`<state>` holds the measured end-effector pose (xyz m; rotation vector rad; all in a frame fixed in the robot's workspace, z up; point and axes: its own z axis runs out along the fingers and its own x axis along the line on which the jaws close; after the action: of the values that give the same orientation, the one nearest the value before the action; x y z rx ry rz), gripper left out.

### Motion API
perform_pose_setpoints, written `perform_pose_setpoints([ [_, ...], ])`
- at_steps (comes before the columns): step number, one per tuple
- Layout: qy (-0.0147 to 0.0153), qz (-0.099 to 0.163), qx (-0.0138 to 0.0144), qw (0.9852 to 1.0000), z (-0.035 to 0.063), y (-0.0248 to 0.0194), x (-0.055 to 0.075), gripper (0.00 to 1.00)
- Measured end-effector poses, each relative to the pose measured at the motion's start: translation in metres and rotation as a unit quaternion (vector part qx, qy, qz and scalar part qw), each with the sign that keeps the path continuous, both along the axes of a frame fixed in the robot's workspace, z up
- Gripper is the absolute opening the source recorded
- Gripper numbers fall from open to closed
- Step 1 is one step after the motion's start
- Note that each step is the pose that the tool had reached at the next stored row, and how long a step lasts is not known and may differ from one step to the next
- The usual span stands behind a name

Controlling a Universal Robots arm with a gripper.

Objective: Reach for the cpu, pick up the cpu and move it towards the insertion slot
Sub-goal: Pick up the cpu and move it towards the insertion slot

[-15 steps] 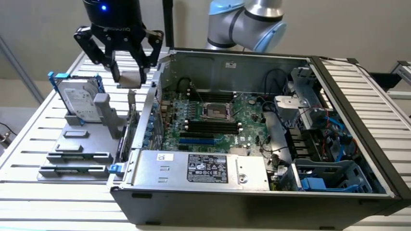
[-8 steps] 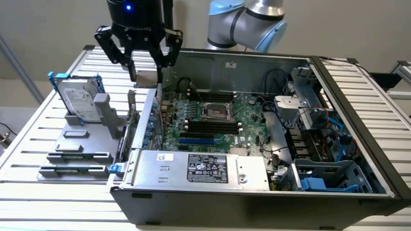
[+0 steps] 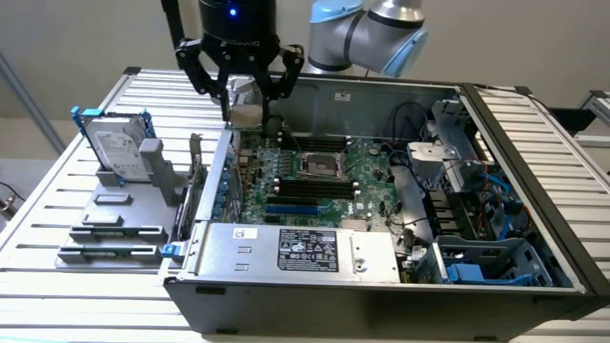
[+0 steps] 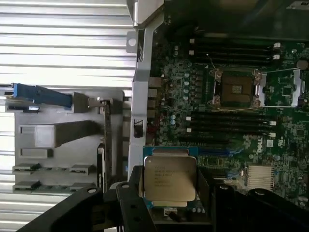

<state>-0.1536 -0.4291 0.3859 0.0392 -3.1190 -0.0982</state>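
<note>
We see the black gripper [image 3: 242, 91] up in the air, above the far wall of the open grey computer case [image 3: 381, 300]. Its black fingers [image 3: 203, 82] are closed on the small flat square cpu with a silver top and a pale rim [image 4: 169, 178]. In the wrist view the cpu sits right between the dark fingers [image 4: 129, 193], and we can read small lines of print on its shiny top. In the exterior view the cpu [image 3: 246, 98] shows as a pale grey piece between the fingers.

The square insertion slot with a shiny silver frame and a dark middle [image 3: 318, 167] lies on the green board [image 3: 367, 161] inside the case. It is well apart from the cpu, lower down and toward the exterior view's right. In the wrist view we see the insertion slot [image 4: 236, 89] with long black memory slots [image 4: 231, 126] beside it.

On the exterior view's left, a grey hard drive with a white label [image 3: 119, 150] stands upright in a grey holder [image 3: 119, 214] on the silver ribbed desk [image 3: 57, 207]. A blue clip [image 3: 84, 113] sits at its top. The light blue and silver robot arm [image 3: 367, 28] bends above the back of the case.
</note>
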Motion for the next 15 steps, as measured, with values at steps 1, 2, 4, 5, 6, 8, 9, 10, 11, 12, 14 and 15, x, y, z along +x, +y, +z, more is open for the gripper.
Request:
perform_pose_setpoints([
  [1, 0.0, 0.0, 0.0001, 1.0, 0.0, 0.0005, 0.004, 0.54],
  [2, 0.0, 0.0, 0.0001, 1.0, 0.0, 0.0011, 0.009, 0.54],
  [4, 0.0, 0.0, 0.0001, 1.0, 0.0, 0.0029, 0.017, 0.54],
  [5, 0.0, 0.0, 0.0001, 1.0, 0.0, 0.004, 0.021, 0.54],
  [6, 0.0, 0.0, 0.0001, 1.0, 0.0, 0.0052, 0.025, 0.54],
  [8, 0.0, 0.0, 0.0, 1.0, 0.0001, 0.0081, 0.031, 0.54],
  [9, 0.0, 0.0, 0.0001, 1.0, 0.0, 0.0099, 0.034, 0.54],
  [10, 0.0, 0.0, 0.0001, 1.0, 0.0, 0.0118, 0.036, 0.54],
  [11, 0.0, 0.0, 0.0001, 1.0, 0.0, 0.0137, 0.039, 0.54],
  [12, 0.0, 0.0, 0.0001, 1.0, 0.0, 0.0157, 0.042, 0.54],
  [14, 0.0, 0.0, 0.0001, 1.0, 0.0, 0.0196, 0.048, 0.54],
  [15, 0.0, 0.0, 0.0001, 1.0, 0.0, 0.0216, 0.05, 0.54],
])
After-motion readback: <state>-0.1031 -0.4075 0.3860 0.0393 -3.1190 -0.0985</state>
